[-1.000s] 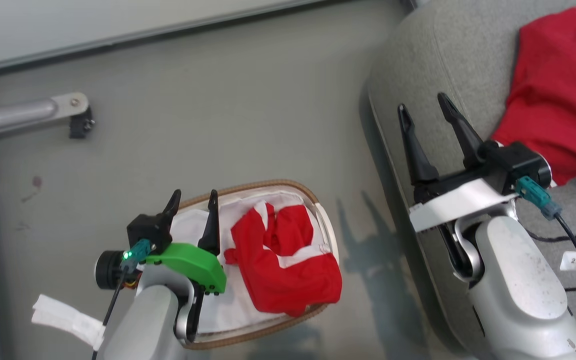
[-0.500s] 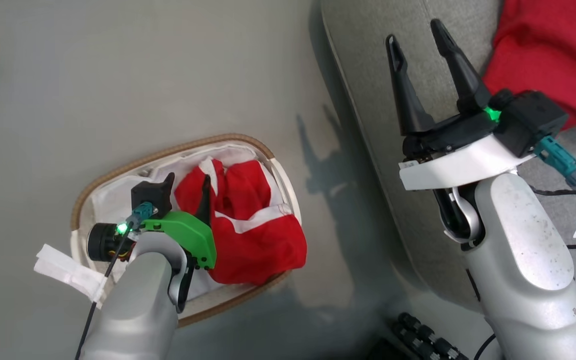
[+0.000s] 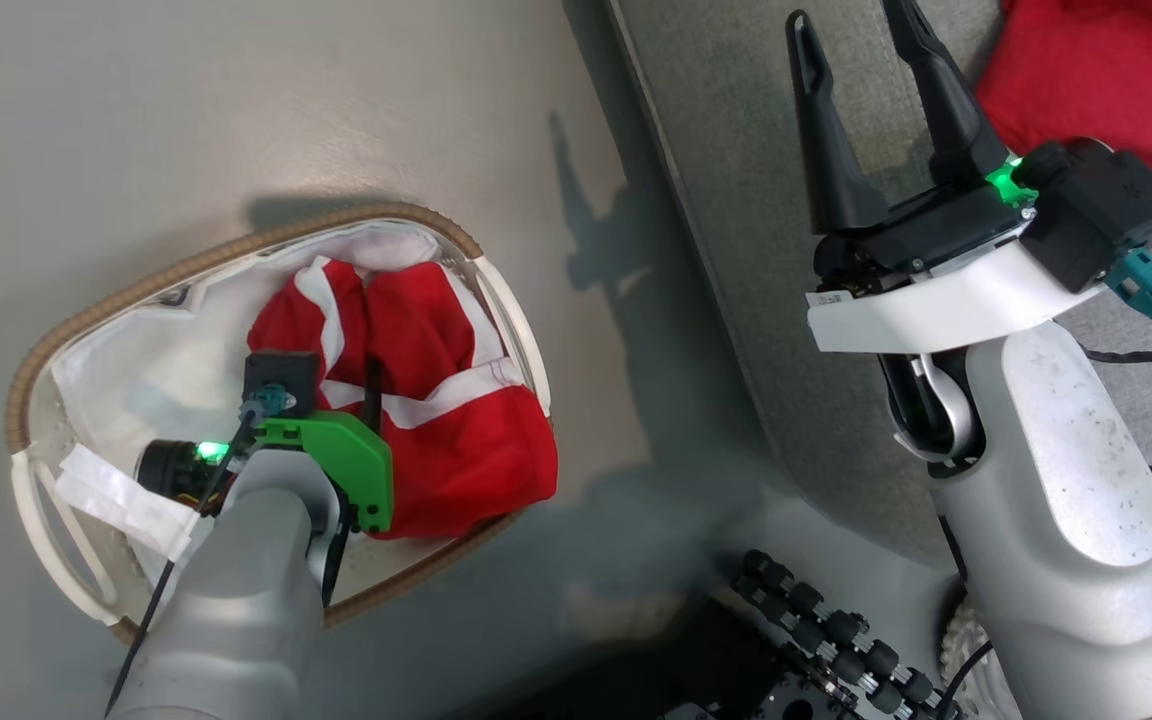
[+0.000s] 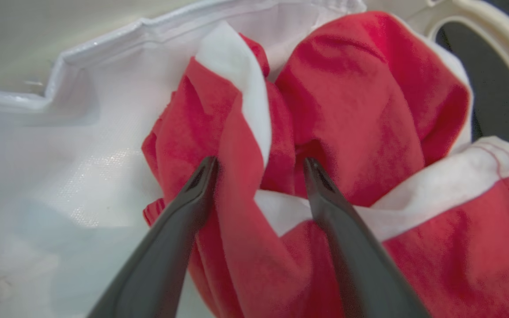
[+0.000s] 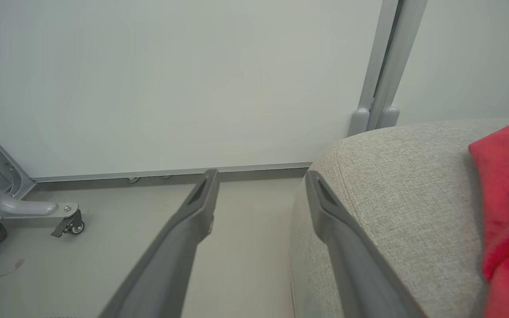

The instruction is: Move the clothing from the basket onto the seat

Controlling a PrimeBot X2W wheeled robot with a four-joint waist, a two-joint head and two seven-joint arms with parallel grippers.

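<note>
Both left hand [image 4: 261,163] fingers [image 4: 184,212] straddle clothing [image 4: 360,110] in wrist view.

Crumpled red-and-white clothing [image 3: 456,440] lies in the brown-rimmed basket [image 3: 136,285], and another red garment [image 3: 1106,90] rests on the grey seat [image 3: 726,150].

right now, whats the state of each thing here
basket, upright on the floor, not emptied
red clothing, crumpled inside it, not yet lifted
seat, another red garment lying on it
left fingers, open, a red fold between them
right fingers, open, empty, above the seat's edge
</note>
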